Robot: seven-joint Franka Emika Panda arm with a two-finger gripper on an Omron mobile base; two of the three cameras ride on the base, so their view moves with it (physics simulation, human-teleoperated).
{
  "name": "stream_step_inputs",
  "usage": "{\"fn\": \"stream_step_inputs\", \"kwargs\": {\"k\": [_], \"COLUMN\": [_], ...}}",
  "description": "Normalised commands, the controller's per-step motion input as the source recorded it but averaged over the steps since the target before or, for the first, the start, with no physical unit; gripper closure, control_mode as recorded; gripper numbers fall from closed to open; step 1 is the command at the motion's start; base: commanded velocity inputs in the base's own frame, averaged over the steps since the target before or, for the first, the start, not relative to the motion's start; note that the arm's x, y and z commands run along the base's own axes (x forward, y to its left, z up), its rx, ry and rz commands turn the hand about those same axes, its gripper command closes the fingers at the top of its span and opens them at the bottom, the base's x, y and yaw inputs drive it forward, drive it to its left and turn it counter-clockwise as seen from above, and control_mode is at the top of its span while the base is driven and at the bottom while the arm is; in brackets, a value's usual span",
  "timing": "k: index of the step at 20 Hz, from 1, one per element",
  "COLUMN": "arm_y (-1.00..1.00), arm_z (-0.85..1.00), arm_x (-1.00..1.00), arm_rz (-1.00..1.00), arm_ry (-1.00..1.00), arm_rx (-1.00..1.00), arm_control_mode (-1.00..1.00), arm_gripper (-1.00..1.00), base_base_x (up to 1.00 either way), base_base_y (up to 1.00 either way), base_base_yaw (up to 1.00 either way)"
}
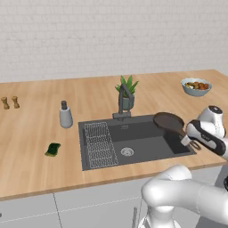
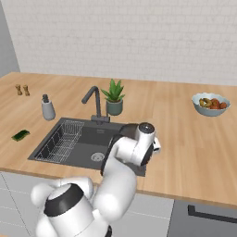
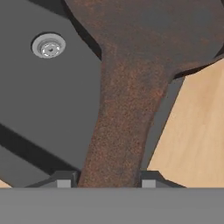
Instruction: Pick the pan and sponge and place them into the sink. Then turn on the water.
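Note:
The dark brown pan (image 1: 168, 120) hangs tilted over the right end of the sink (image 1: 142, 133), its long handle (image 3: 118, 131) running down between my fingertips (image 3: 63, 179). My gripper (image 1: 188, 140) is shut on that handle, just above the sink's right rim. In the hand view my gripper (image 3: 106, 181) looks past the pan at the steel drain (image 3: 49, 46). The green sponge (image 1: 53, 149) lies on the counter left of the sink, far from the gripper; it also shows as the sponge (image 2: 21, 135) in the right base view. Behind the basin stands the faucet (image 1: 124, 95); the water is out of view.
A wire rack (image 1: 99, 144) fills the sink's left side. A soap dispenser (image 1: 65, 115) stands by the sink's back left corner and a potted plant (image 1: 128, 91) behind the sink. A bowl of food (image 1: 196, 86) sits at the back right, two small shakers (image 1: 10, 102) far left.

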Motion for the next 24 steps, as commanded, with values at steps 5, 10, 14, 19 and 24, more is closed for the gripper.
{"fn": "stream_step_inputs", "kwargs": {"k": [5,10,14,19,24], "arm_y": [0.80,0.65,0.28,0.00,0.00], "arm_z": [0.03,0.25,0.33,0.08,0.00], "arm_x": [0.01,0.02,0.00,0.03,0.28], "arm_rz": [0.22,0.25,0.22,0.15,0.18], "arm_ry": [0.00,0.00,0.04,0.04,0.04], "arm_rx": [-0.01,-0.15,-0.17,-0.04,-0.03], "arm_control_mode": [-1.00,-1.00,-1.00,-1.00,-1.00], "arm_gripper": [1.00,1.00,1.00,1.00,1.00], "base_base_x": [0.00,0.00,0.00,0.00,0.00], "base_base_y": [0.00,0.00,0.00,0.00,0.00], "base_base_yaw": [0.00,0.00,0.00,0.00,0.00]}}
